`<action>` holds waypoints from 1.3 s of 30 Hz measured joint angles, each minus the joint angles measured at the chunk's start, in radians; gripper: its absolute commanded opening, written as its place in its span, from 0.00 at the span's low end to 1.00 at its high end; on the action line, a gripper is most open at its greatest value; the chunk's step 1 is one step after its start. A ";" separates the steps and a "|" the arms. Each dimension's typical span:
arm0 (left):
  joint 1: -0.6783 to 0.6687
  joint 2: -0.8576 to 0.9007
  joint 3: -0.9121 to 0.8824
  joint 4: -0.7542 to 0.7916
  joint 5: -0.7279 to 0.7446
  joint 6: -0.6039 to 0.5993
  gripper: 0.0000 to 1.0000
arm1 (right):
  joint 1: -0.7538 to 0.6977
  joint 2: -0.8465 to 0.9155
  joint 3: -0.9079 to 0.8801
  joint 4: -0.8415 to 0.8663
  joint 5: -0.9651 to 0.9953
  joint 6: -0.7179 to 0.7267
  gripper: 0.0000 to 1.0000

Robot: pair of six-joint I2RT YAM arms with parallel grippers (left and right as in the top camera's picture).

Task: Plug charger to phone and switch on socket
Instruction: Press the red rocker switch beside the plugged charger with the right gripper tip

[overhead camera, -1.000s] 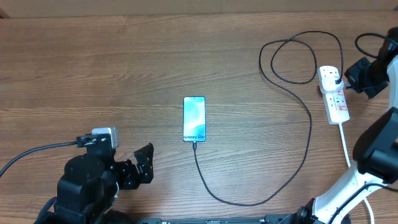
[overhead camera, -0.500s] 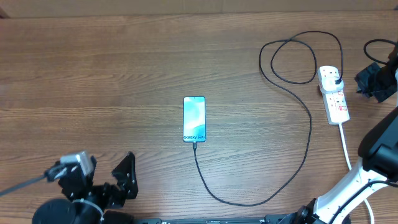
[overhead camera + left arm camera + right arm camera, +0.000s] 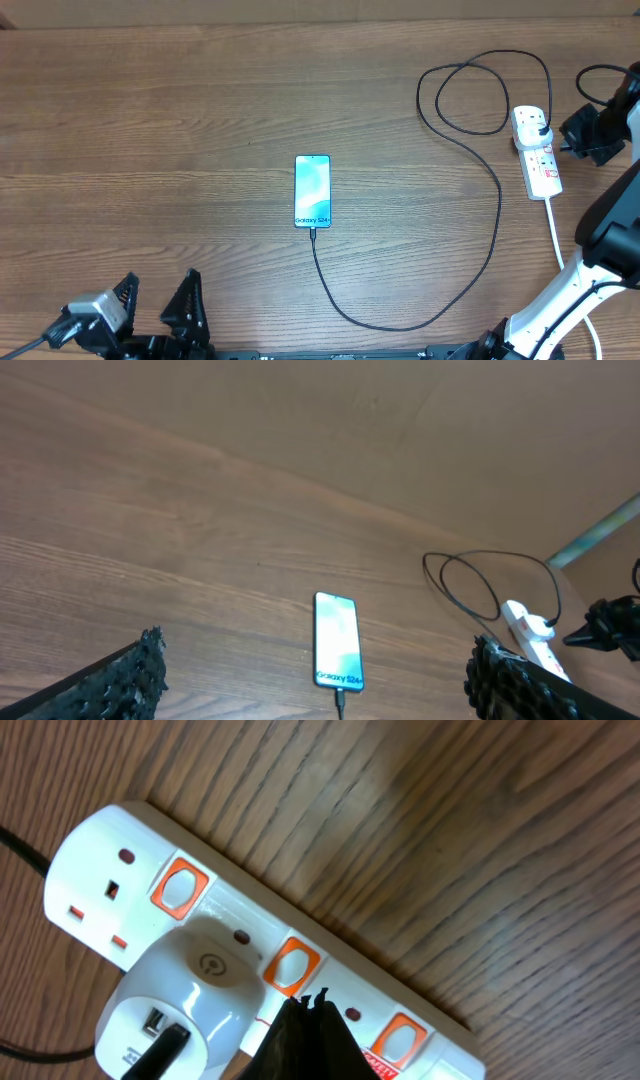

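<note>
From where I stand, everything turns on the socket point(image 3: 537, 152), the white strip lying with its long axis running roughly away from the robot and tilted a little. The right gripper point(image 3: 580, 135) is just beside it, on the side facing away from the phone point(image 3: 312, 190). Its jaws are clenched into a single dark point.

In the right wrist view that point hovers over the strip's body, close to the middle orange switch point(image 3: 291, 966), which sits just beyond the tip, slightly toward the strip's rounded end. Whether the tip touches the strip, I cannot tell.

A white adapter point(image 3: 180, 995) is plugged into the socket next to that switch, with the black plug of the charger point(image 3: 497, 200) pushed into it. I'd guess the middle switch is the one that matters.

From the socket the cable loops out and sweeps round to the phone, well away toward the middle of the table point(image 3: 150, 120). Its tip meets the phone's near edge, so the plugging looks done. Pressing the switch looks like the only step left.

The left gripper point(image 3: 158, 297) is far from the socket, past the phone, with its jaws spread wide and nothing between them. So the right arm is plainly the one to press, with a short nudge across the strip, toward the phone, and down
</note>
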 measured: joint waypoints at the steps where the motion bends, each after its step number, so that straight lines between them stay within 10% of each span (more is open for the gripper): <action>1: 0.000 -0.004 0.000 -0.002 0.000 0.000 1.00 | 0.003 0.000 0.000 -0.001 -0.002 -0.002 0.04; 23: 0.026 -0.020 -0.001 -0.482 0.000 -0.007 1.00 | 0.023 0.056 0.000 -0.002 -0.010 -0.006 0.04; 39: 0.026 -0.020 -0.001 -0.490 0.000 -0.007 1.00 | 0.023 0.057 0.000 -0.009 -0.032 -0.006 0.04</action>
